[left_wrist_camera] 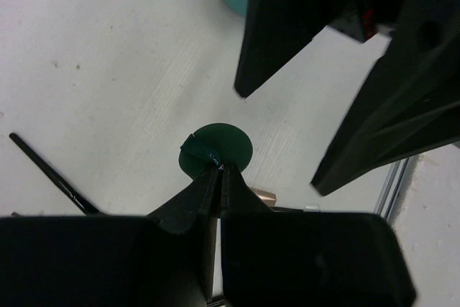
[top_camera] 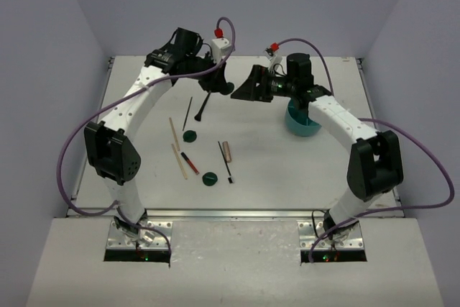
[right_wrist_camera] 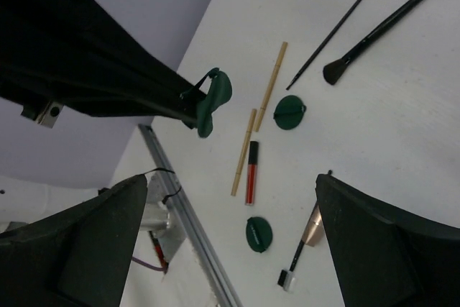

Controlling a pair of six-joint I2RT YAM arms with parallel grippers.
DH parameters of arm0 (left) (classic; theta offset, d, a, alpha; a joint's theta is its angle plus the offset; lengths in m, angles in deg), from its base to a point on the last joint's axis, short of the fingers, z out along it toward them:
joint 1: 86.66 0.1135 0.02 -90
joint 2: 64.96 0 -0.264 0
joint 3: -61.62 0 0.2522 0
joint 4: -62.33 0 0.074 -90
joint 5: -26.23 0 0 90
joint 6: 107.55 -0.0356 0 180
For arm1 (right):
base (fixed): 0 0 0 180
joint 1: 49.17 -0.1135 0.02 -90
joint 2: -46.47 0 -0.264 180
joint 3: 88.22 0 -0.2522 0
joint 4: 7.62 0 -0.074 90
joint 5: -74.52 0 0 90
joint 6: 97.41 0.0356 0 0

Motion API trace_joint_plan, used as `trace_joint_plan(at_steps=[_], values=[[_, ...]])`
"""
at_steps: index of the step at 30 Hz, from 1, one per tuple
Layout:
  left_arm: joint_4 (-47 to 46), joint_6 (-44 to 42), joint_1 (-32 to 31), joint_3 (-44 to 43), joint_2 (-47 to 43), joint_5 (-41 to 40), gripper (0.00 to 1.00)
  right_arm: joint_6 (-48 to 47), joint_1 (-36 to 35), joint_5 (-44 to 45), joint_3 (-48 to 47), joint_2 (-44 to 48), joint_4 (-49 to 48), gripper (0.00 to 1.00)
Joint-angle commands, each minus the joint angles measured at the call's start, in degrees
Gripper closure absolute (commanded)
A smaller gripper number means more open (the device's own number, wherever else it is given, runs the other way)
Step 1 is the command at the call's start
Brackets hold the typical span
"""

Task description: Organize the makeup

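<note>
**Supervisor:** Report the left gripper.

**Operator:** I read the left gripper [left_wrist_camera: 218,170] clamped on a dark green disc [left_wrist_camera: 215,150], raised over the far middle of the table [top_camera: 287,170].

**Supervisor:** And the right gripper?

**Operator:** I see the right gripper [top_camera: 246,84] spread wide and holding nothing, just right of the left one. A second disc [top_camera: 190,136] lies beside the wooden sticks [top_camera: 175,134].
</note>
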Motion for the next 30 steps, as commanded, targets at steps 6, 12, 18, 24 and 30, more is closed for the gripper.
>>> trace_joint_plan(at_steps=[6,12,18,24,30], values=[[-4.6,2.2,-1.6,4.3,-4.2,5.4,1.00,18.8,-1.1,-1.5,3.7,-1.9,-20.5,0.14],[-4.0,0.7,-1.7,6.1,-5.5,6.1,1.00,24.8,-1.3,-0.3,8.8,-1.6,-30.8,0.49],[-4.3,-0.2,-1.7,6.1,-5.6,6.6,1.00,25.6,-2.0,1.1,9.5,-2.6,-30.7,0.58],[-4.4,0.0,-1.7,7.2,-5.8,6.8,1.00,25.8,-2.2,0.3,8.7,-4.1,-31.9,0.64],[-4.6,0.2,-1.7,7.5,-5.9,7.1,1.00,26.3,-2.4,0.7,9.0,-5.0,-32.7,0.98]])
